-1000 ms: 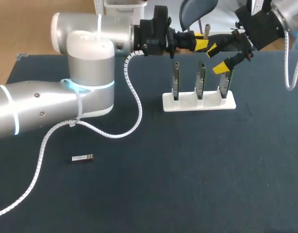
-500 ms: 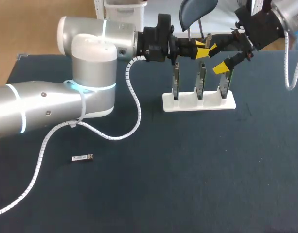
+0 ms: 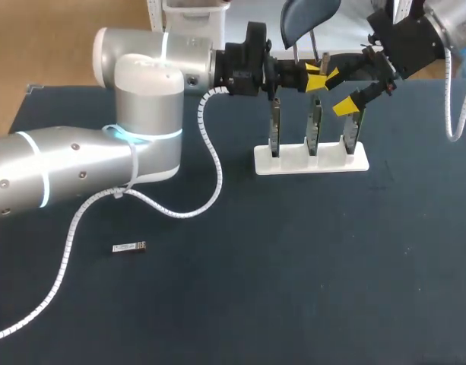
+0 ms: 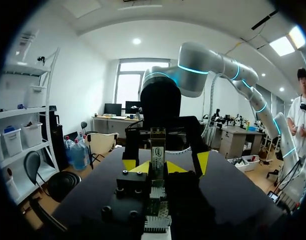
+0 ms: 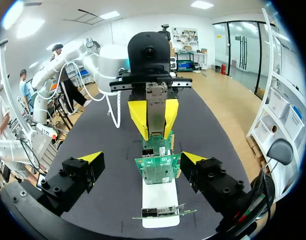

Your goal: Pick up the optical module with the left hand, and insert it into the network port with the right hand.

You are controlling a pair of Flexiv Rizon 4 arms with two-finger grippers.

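Note:
My left gripper (image 3: 315, 76) hangs above the card stand, shut on a slim metal optical module (image 4: 157, 150) that sticks out past its yellow tips. In the right wrist view the module (image 5: 155, 107) stands upright before my right gripper (image 5: 142, 159), which is open with one fingertip to each side. In the head view the right gripper (image 3: 339, 91) faces the left one from the right, nearly touching it. Three upright network cards (image 3: 314, 125) with ports stand in a white holder (image 3: 293, 161) beneath both grippers. A second module (image 3: 129, 247) lies on the dark table at the front left.
My left arm's white cable (image 3: 210, 152) loops down across the table between the arm and the holder. The dark tabletop (image 3: 309, 266) spreads wide in front of the holder.
My left arm has hardly moved, keeping the held module close to the right gripper. The right arm has stayed still with its fingers open.

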